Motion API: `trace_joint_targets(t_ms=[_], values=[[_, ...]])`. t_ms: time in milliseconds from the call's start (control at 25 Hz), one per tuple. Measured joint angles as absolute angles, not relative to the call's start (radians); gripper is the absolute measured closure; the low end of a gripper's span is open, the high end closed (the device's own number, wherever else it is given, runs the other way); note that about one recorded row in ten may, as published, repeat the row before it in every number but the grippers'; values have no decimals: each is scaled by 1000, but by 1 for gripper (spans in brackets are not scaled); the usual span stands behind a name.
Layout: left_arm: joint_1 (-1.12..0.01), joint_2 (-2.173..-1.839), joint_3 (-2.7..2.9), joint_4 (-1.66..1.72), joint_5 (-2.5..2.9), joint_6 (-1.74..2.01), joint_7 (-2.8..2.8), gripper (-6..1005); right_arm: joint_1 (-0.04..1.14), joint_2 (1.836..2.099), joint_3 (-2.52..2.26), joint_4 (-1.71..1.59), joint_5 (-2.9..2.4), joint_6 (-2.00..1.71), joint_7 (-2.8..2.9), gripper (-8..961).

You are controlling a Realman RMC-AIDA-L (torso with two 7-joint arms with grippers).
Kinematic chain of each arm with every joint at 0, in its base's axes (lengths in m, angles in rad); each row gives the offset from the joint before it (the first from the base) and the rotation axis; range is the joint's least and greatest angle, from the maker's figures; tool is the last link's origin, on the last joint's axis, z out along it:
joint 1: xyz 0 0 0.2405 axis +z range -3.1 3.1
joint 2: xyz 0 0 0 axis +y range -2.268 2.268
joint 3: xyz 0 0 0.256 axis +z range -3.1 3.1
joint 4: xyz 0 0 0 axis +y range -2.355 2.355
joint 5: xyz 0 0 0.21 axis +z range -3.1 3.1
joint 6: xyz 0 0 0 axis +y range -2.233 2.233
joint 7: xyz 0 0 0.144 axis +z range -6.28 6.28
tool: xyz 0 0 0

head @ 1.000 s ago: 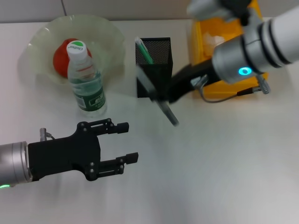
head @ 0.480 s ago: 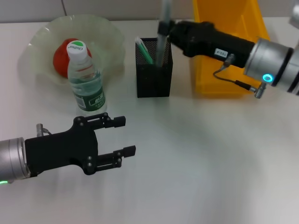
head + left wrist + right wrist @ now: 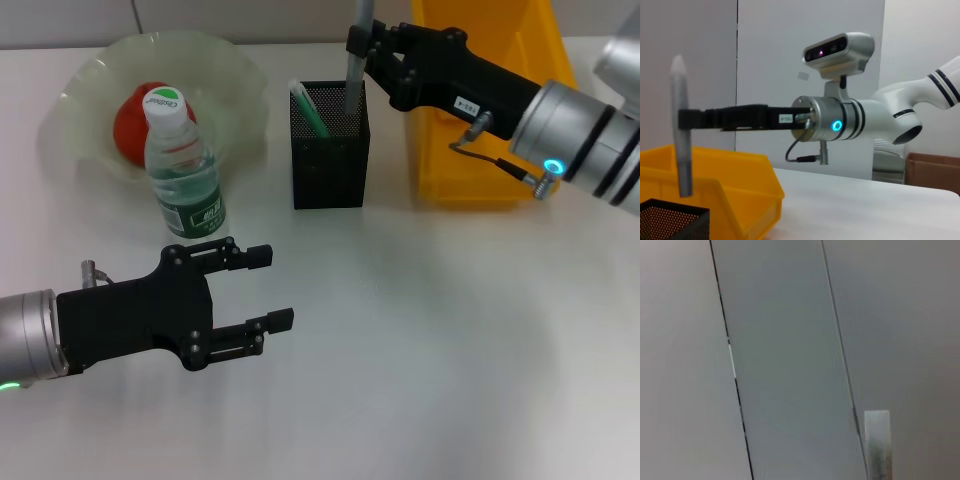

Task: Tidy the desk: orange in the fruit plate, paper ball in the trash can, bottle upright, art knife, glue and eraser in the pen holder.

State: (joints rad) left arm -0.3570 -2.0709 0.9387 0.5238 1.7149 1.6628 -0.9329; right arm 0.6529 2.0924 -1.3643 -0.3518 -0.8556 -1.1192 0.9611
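Art knife upright in right pincer over pen holder.

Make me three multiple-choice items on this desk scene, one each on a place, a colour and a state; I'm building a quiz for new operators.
1. Where is the orange?
A. in the fruit plate
B. in the trash can
C. on the bare table

2. What colour is the trash can?
A. black
B. yellow
C. green

3. How is the bottle standing?
A. lying on its side
B. upside down
C. upright

Answers:
1. A, the red-orange fruit sits inside the pale green scalloped bowl.
2. B, the bin beside the black mesh pen holder is bright yellow.
3. C, its white cap points up, just ahead of the open left hand. Meanwhile the right hand holds the grey art knife over the pen holder.
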Motion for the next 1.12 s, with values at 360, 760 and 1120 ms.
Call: trace_joint_targets(t_ms=[360, 760, 1120], values=[[-359, -2071, 939, 527, 1715, 1663, -934, 306, 706, 2092, -1443, -326, -859, -1039, 932, 814], [-362, -2071, 939, 526, 1715, 1669, -933, 308, 717, 2092, -1516, -331, -850, -978, 900, 741], [-363, -2071, 939, 528, 1692, 1702, -941, 306, 705, 2092, -1510, -334, -846, -1005, 906, 677]])
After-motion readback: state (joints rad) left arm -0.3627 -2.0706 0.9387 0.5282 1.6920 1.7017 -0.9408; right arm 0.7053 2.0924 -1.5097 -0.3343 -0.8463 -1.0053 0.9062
